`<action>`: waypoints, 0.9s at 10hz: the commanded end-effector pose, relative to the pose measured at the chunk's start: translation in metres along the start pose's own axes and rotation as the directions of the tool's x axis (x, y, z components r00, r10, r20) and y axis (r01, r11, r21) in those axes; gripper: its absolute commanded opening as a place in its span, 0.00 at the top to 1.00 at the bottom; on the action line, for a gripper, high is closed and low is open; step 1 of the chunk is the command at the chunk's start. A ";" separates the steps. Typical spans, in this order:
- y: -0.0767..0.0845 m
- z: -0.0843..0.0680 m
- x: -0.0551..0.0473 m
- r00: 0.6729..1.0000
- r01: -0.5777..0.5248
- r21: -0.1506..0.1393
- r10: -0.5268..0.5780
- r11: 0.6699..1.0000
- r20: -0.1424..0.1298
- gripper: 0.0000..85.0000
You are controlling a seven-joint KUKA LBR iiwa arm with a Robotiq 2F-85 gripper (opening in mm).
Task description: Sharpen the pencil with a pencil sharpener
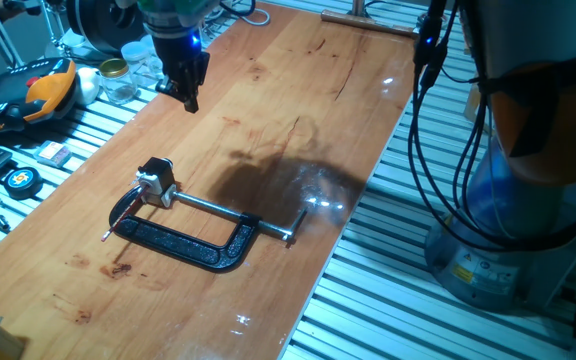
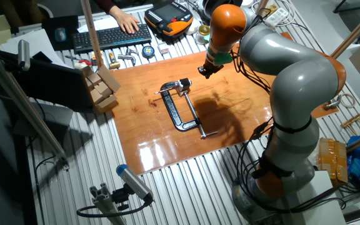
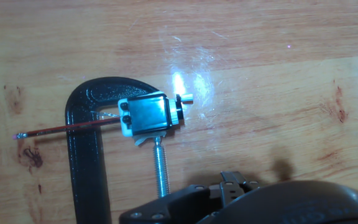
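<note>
Wooden table (image 1: 298, 90): pencil (image 3: 67, 127) seemingly in pencil sharpener (image 3: 149, 114)

We saw a black clamp (image 1: 183, 240) lying flat on the wooden table (image 1: 298, 90), its silver screw rod (image 1: 230, 212) running across its open side. Beyond the table's edge were a keyboard (image 2: 108, 36), a small glass jar (image 1: 117, 80), a tape measure (image 1: 20, 179) and wooden blocks (image 2: 102, 87).
</note>
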State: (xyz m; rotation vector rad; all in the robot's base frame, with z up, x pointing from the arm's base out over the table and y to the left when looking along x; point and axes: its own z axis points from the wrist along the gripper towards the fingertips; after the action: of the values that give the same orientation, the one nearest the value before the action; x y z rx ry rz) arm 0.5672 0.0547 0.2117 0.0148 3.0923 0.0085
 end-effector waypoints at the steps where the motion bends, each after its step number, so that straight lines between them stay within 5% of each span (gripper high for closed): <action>1: 0.000 0.000 0.000 1.000 0.002 0.002 -0.002 1.000 -0.001 1.00; 9: 0.002 0.004 0.003 1.000 -0.012 -0.022 0.012 1.000 -0.006 1.00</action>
State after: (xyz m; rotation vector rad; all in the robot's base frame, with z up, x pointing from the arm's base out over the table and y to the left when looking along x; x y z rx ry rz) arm 0.5648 0.0570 0.2073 0.0329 3.0973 0.0460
